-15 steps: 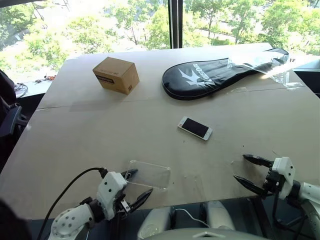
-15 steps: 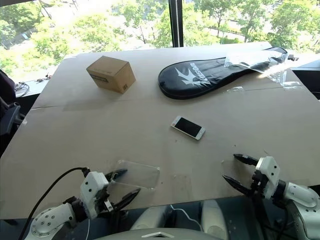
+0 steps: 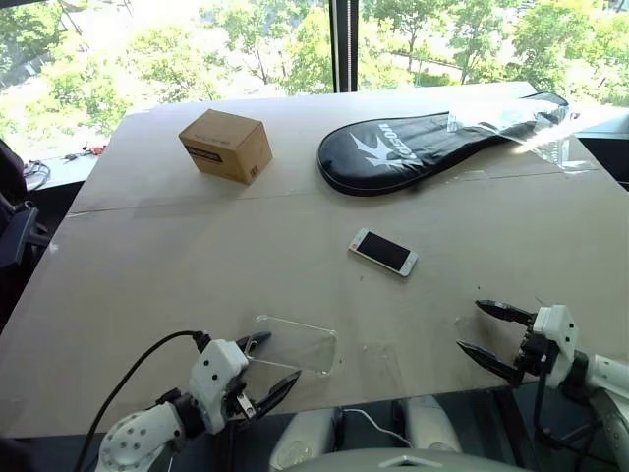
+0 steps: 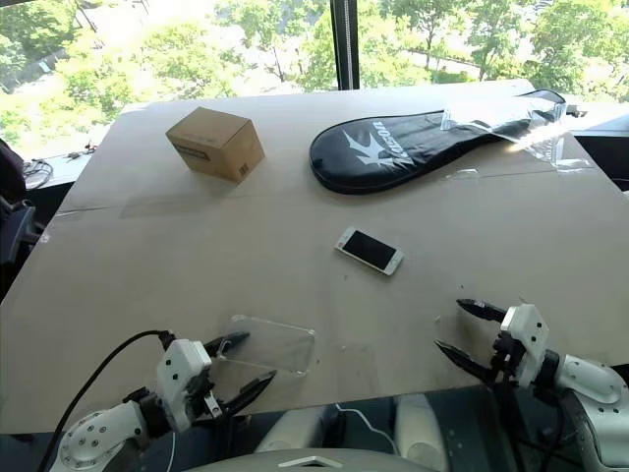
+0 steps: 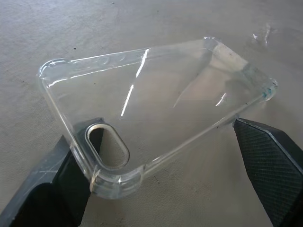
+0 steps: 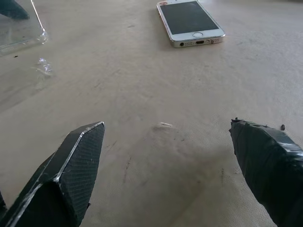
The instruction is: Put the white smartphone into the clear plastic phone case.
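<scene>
The clear plastic phone case (image 3: pixel 293 344) lies flat on the table (image 3: pixel 197 256), open side up, close to the near edge. The left gripper (image 3: pixel 263 368) has its 2 black fingers spread wide, 1 under the case's camera-hole end and 1 at its near long side. In the left wrist view the end with the oval camera hole (image 5: pixel 107 146) lies over the left finger. I cannot tell if the fingers touch it. They are not squeezing it. I think the arm is there to steady the case so it will not slide.

The white smartphone (image 3: pixel 383 252) lies screen up near the middle of the table, well apart from the case. The right gripper (image 3: pixel 491 334) hangs low by the near edge with its fingers wide apart and nothing in them. It points toward the phone, and bare table lies between the 2. So the phone is not picked up yet, and the job looks like it is only starting.

There is lots of open room. The cardboard box (image 3: pixel 226 146) and the black racket bag (image 3: pixel 423 147) sit far back, out of the way, and some crinkly clear plastic (image 3: pixel 501 120) lies on the bag. The path from phone to case is bare table. The case is very near the table's front edge, so a hard push could knock it off. The phone is thin and flat, so it may be tricky to lift.
</scene>
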Motion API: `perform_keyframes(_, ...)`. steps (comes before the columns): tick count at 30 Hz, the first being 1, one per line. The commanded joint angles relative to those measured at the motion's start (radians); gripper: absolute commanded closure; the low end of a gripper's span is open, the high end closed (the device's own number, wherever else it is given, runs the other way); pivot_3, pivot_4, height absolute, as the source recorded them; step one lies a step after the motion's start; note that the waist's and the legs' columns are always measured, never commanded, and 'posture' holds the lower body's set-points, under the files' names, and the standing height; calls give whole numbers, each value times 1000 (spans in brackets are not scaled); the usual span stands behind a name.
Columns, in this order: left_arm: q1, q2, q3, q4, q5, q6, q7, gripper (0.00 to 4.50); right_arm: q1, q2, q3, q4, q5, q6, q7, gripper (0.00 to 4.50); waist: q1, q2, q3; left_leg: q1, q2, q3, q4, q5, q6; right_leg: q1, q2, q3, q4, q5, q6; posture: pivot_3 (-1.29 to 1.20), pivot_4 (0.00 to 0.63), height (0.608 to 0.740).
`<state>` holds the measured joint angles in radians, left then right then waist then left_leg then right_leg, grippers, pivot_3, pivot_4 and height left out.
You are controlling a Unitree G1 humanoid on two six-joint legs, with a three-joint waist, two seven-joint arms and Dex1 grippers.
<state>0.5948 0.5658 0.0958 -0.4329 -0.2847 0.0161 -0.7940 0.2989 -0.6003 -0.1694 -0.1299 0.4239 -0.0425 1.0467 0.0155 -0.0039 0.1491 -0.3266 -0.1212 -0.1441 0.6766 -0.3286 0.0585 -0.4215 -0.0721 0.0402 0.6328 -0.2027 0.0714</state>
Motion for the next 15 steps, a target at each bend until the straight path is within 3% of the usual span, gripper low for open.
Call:
perform_keyframes(1, -5, 10, -1, 27, 11, -31, -15, 47, -9, 0, -1, -21, 6, -5, -5, 0, 0, 0, 0, 0, 0, 0, -1, 0, 0, 0, 0, 0, -1, 0, 0, 0, 150, 740)
perform_keyframes(15, -22, 27, 8, 40, -71, -7, -80, 47, -9, 6, 10, -31, 26, -4, 12, 0, 1, 1, 0, 0, 1, -1, -6, 1, -1, 0, 0, -2, -6, 2, -4, 0, 150, 740)
